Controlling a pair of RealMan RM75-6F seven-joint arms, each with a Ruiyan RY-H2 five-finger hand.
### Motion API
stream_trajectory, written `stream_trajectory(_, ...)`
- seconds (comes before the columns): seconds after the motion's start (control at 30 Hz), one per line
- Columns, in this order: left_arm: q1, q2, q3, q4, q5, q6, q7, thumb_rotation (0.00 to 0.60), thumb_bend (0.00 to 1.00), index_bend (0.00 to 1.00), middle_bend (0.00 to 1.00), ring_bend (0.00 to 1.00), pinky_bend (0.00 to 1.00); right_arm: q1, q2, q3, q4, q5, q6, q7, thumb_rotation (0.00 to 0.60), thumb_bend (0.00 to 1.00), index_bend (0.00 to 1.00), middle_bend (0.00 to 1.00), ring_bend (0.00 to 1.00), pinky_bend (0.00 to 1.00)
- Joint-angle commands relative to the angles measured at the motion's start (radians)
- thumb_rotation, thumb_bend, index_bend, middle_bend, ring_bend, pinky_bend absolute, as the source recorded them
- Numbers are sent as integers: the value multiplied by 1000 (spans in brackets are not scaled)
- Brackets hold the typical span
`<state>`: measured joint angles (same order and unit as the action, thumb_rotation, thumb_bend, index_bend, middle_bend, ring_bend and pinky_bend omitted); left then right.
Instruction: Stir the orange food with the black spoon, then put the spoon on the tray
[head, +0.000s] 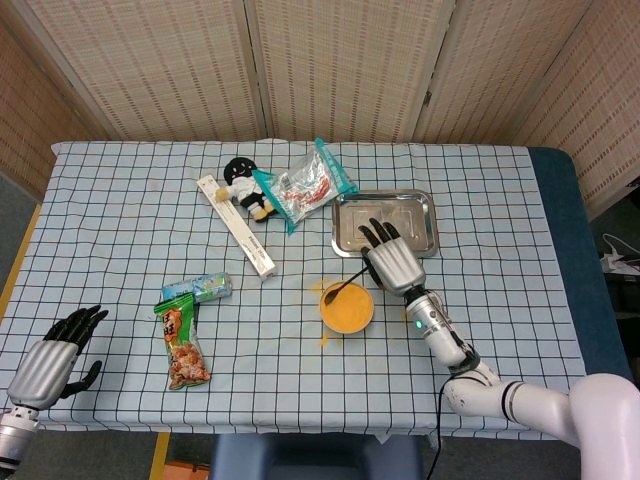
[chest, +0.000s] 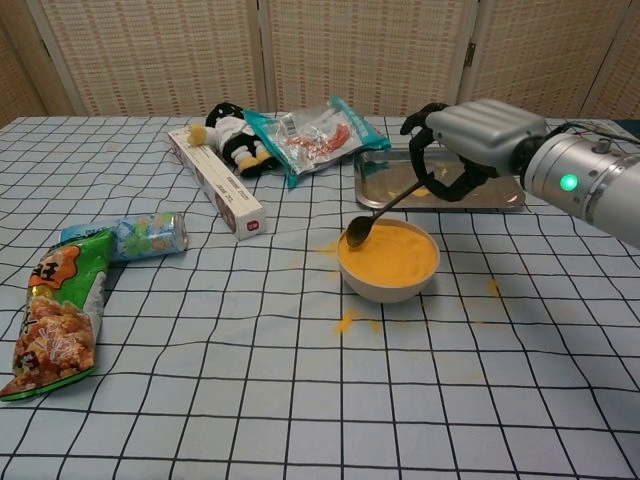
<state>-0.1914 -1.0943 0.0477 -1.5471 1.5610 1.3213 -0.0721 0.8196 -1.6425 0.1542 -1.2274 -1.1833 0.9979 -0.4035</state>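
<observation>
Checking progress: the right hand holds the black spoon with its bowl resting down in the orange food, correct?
Not quite. The right hand does hold the black spoon, but the chest view shows its bowl lifted at the far left rim of the white bowl of orange food, not resting in it.

Showing a shiny metal tray (chest: 505, 197), a glossy black spoon (chest: 378, 214) smeared orange, and a smooth matt bowl (chest: 388, 285) under a creamy-looking orange food (chest: 392, 253). Lying over the table, a checked cloth (chest: 300, 380), slightly wrinkled, with crinkly glossy plastic bags (chest: 310, 135). Gleaming on the right hand (chest: 462, 138): silver metal-look shell, black fingers (head: 372, 233).
</observation>
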Motion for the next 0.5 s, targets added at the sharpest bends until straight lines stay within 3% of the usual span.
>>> stream_trajectory(0.03,-1,1,0,1,-2,-3,-3,600,447,0,0,0,134,-2,-9,-12,17,-18,-3,-7,600,442,837,131,0,148)
stream_trajectory(0.2,-3,0,-1,4,-5,-7,-5,600,446,0,0,0,135,-18,13,-34,3,-46,-4,-8,600,442,847,132,0,151)
stream_trajectory(0.5,-3,-3,0,-1,-3,-6,4,600,446,0,0,0,135,-71,129,-49,-145,-51,2,33,600,444,862,133,0,154)
